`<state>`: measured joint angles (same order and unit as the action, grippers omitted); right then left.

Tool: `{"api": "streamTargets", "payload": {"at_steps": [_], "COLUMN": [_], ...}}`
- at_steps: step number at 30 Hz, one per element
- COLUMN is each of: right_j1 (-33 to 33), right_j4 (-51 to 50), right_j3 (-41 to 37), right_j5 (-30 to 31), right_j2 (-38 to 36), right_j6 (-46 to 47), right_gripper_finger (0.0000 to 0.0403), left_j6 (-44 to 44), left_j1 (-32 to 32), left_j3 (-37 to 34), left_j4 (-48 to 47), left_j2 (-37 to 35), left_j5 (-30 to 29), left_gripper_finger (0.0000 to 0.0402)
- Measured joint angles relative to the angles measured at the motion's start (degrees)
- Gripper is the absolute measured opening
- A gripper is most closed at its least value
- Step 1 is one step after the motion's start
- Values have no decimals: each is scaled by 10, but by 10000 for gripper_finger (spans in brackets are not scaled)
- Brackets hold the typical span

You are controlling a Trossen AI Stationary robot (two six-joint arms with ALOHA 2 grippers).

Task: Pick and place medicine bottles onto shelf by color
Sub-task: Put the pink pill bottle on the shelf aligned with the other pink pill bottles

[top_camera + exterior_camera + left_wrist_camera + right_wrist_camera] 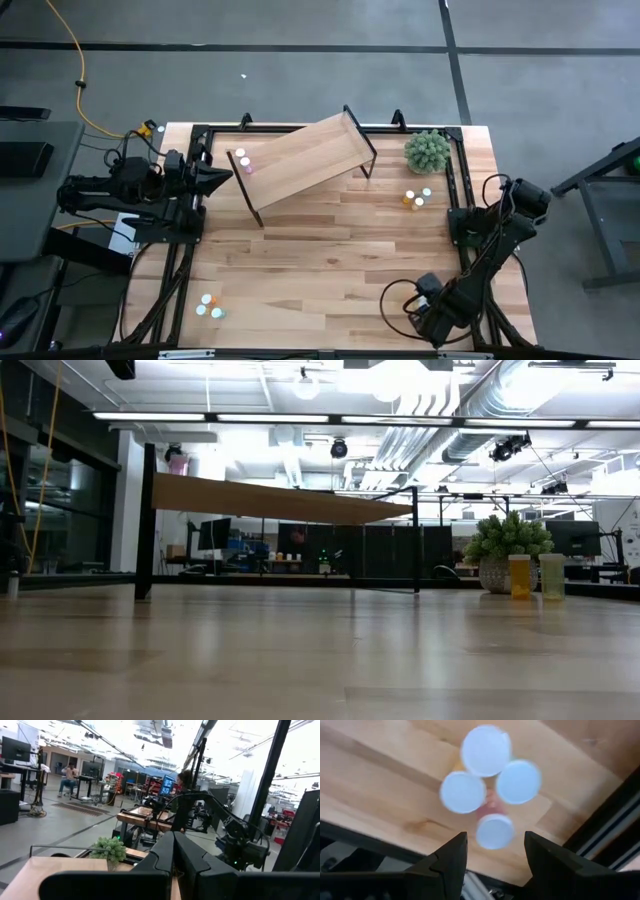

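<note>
Across the tabletop (pixel 330 250), the shelf (pixel 300 155) carries two bottles (pixel 243 160) at one end. Only the right wrist view shows four white caps (pixel 490 785) under the released, empty right gripper (pixel 495 855); the left gripper (pixel 222 177) waits clenched.

Nothing readable here: no label, brand, number or sign shows legibly on anything in view.

Wood table (pixel 330 260) carries shelf (pixel 300 160), plant (pixel 428 151), bottle clusters (pixel 415 198)
</note>
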<state>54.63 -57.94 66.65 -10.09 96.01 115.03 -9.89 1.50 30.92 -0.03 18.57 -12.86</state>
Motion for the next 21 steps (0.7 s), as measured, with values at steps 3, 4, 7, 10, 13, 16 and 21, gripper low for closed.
{"api": "streamTargets", "payload": {"at_steps": [3,4,7,10,13,16,21], "right_j1": [0,0,0,0,-1,-3,-7], "right_j4": [-12,-12,-7,6,26,28,-3], "right_j3": [0,0,0,0,0,-1,-1], "right_j5": [0,0,0,0,0,0,-1], "right_j2": [0,0,1,13,24,31,31], "right_j6": [-5,-7,-8,-6,-4,5,5], "right_gripper_finger": [189,189,189,189,189,189,189], "left_j6": [0,0,0,0,0,0,0], "left_j1": [0,0,0,0,0,0,0], "left_j3": [0,0,0,0,0,0,0], "left_j4": [0,0,0,0,0,0,0], "left_j2": [0,0,0,0,0,0,0], "left_j5": [-1,-2,-2,-2,-2,-3,-7], "left_gripper_finger": [0,0,0,0,0,0,0]}}
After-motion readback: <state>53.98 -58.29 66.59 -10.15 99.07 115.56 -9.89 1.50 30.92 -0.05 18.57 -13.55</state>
